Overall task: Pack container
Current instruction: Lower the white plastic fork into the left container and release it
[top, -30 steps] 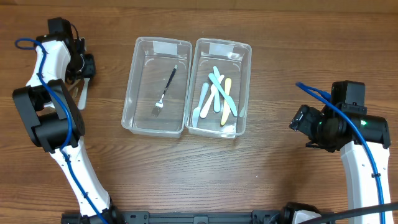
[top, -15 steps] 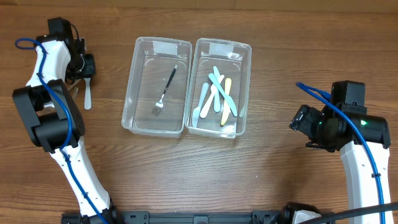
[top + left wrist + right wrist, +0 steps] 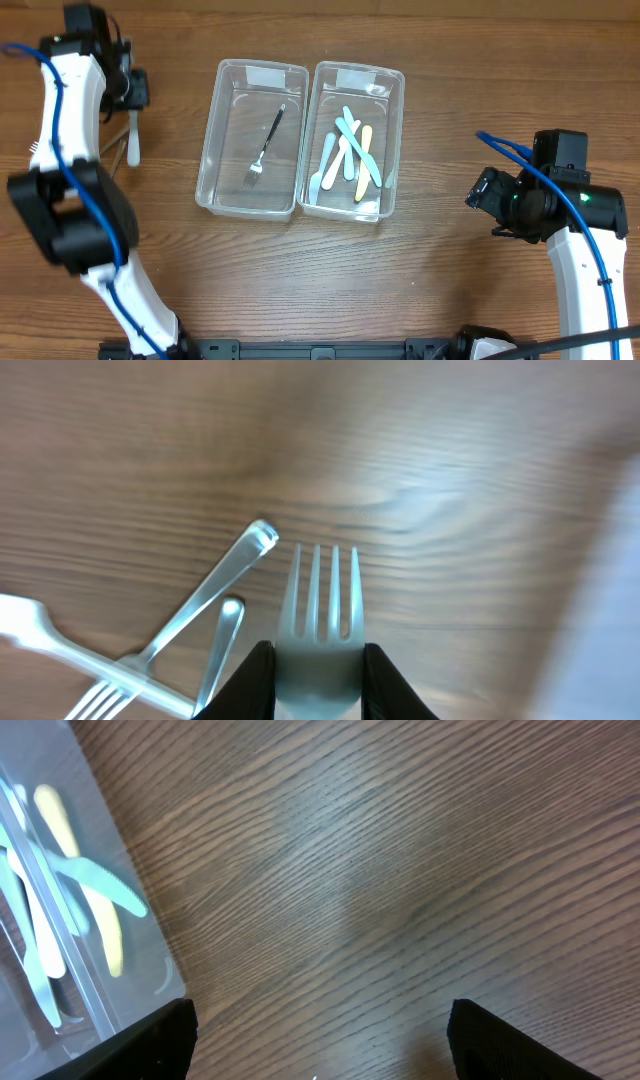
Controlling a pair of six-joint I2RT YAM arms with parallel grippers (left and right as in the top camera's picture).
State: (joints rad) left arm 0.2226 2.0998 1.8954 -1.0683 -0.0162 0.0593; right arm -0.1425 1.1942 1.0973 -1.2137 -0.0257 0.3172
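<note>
My left gripper (image 3: pixel 128 103) is at the far left of the table and is shut on a silver fork (image 3: pixel 322 622), tines pointing away, held above the wood. The fork also shows in the overhead view (image 3: pixel 131 138). Two clear plastic containers stand side by side in the middle. The left container (image 3: pixel 222 82) holds one black-handled fork (image 3: pixel 264 148). The right container (image 3: pixel 395 90) holds several pastel plastic knives (image 3: pixel 352 152), also seen in the right wrist view (image 3: pixel 70 910). My right gripper (image 3: pixel 318 1045) is open and empty over bare wood at the right.
More silver cutlery (image 3: pixel 190 630) lies on the table under my left gripper, also seen in the overhead view (image 3: pixel 112 145). Blue cables run along both arms.
My left gripper has lifted and shifted toward the far edge with the silver fork in it. The right arm has not moved.
</note>
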